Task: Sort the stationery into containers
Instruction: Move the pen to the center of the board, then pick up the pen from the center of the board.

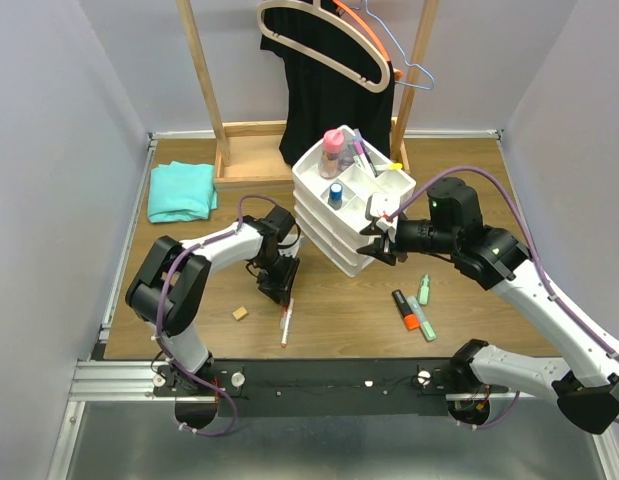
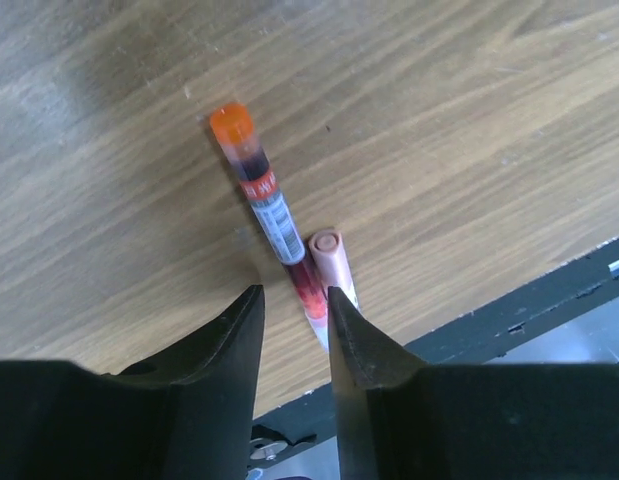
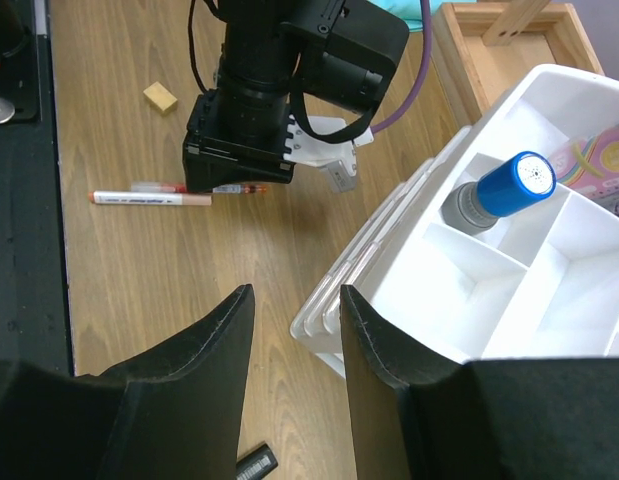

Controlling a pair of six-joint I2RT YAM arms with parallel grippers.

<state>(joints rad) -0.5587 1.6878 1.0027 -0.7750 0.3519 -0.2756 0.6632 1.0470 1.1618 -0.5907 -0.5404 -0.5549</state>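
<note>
Top external, left arm: elbow folded close to its base, forearm reaching in over the tabletop (image 1: pixel 339 335), wrist bent so the left gripper (image 1: pixel 280 285) points down at the wood.
Left gripper state: jaws parted with a clear gap and clamped on nothing. They straddle one end of the orange-capped pen (image 2: pixel 269 215).
Orange-capped pen: lies flat, a clear barrel with red inside. The cap end is ahead of the fingertips, the other end runs in between them, closer to one finger.
Pink-ended pen (image 2: pixel 334 262): flat on the wood, just beside the clear pen, its far part hidden behind a finger.
Tan eraser cube (image 1: pixel 240 313): off to the left gripper's outer side, apart from both pens.
Right arm: forearm rising from the near right, wrist turned toward the organiser (image 1: pixel 339 250).
Right gripper (image 3: pixel 296 295): jaws apart, nothing between them. The organiser's near corner sits just past one fingertip.
Tray: the blue-capped tube (image 3: pixel 504 190) stands in a compartment ahead of the right gripper. The pink-capped bottle (image 1: pixel 332 152) is in a farther one.
Behind the right gripper, toward its base: orange highlighter (image 1: pixel 404 310), green highlighter (image 1: pixel 426 322) beside it, second green highlighter (image 1: pixel 424 289) nearer the gripper.
Writing: the clear pen carries a striped label and a red band with white letters, too blurred to read.
</note>
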